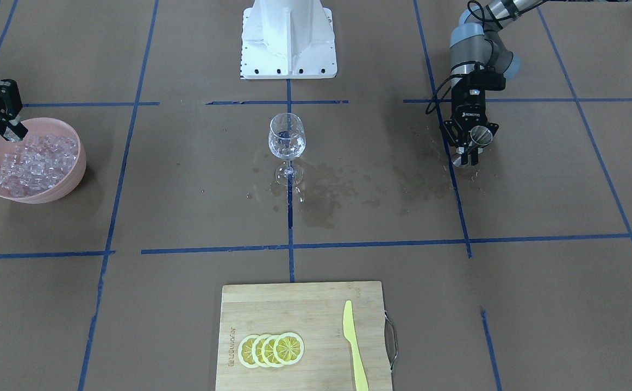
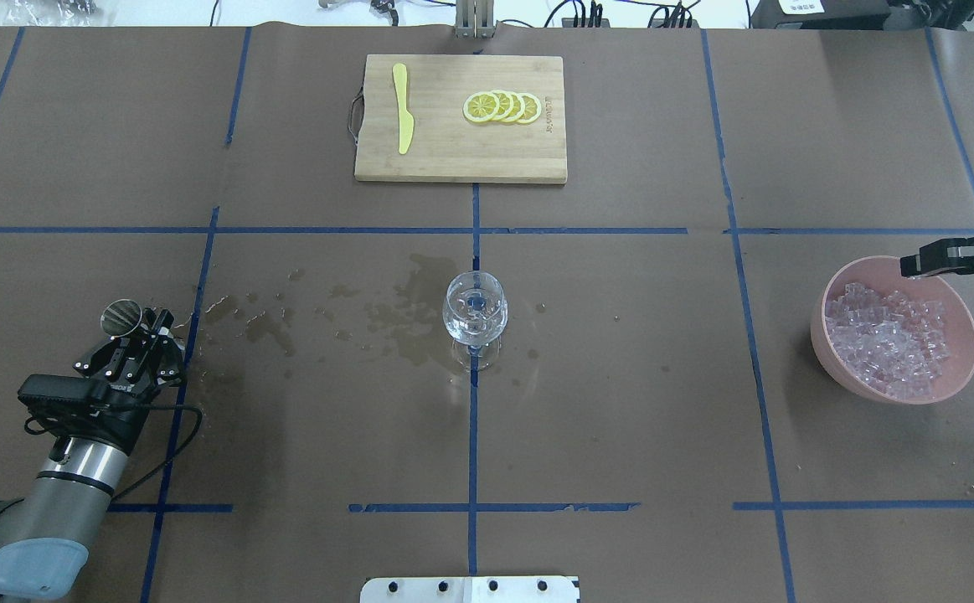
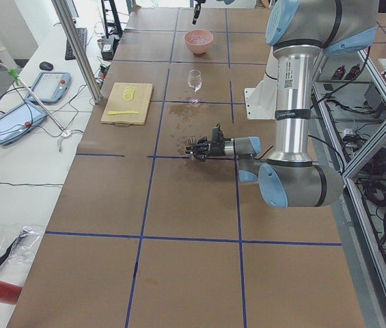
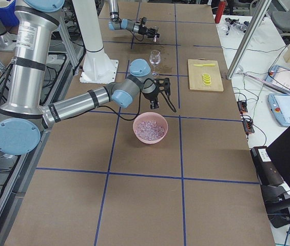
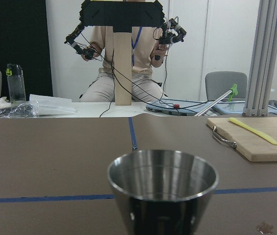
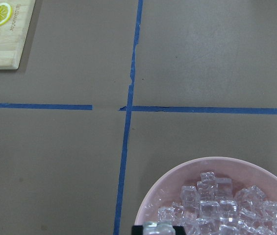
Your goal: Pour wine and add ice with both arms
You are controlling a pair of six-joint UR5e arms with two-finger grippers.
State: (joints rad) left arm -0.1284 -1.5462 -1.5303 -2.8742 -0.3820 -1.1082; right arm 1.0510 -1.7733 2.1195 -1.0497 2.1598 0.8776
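**A:** Where is the ice [image 2: 893, 339] sitting?

**B:** It is lying heaped in the pink bowl [image 2: 820, 343] on the robot's right. That is well apart from the glass [image 2: 475, 314], which is standing at the middle of the table [image 2: 620, 402].

**A:** What is the right gripper [image 2: 909, 265] doing?

**B:** It is hanging above the bowl with its tips pointing at the heap, already holding a picked cube. One cube is showing right at the tips in the wrist view. The jaws are pinching it.

**A:** And the left gripper [image 1: 468, 152]?

**B:** It is clamping a steel cup [image 1: 480, 136] mouth up, low on the robot's left, likely so it is standing clear of the glass. Wet patches [image 2: 269, 331] are darkening the table between them.
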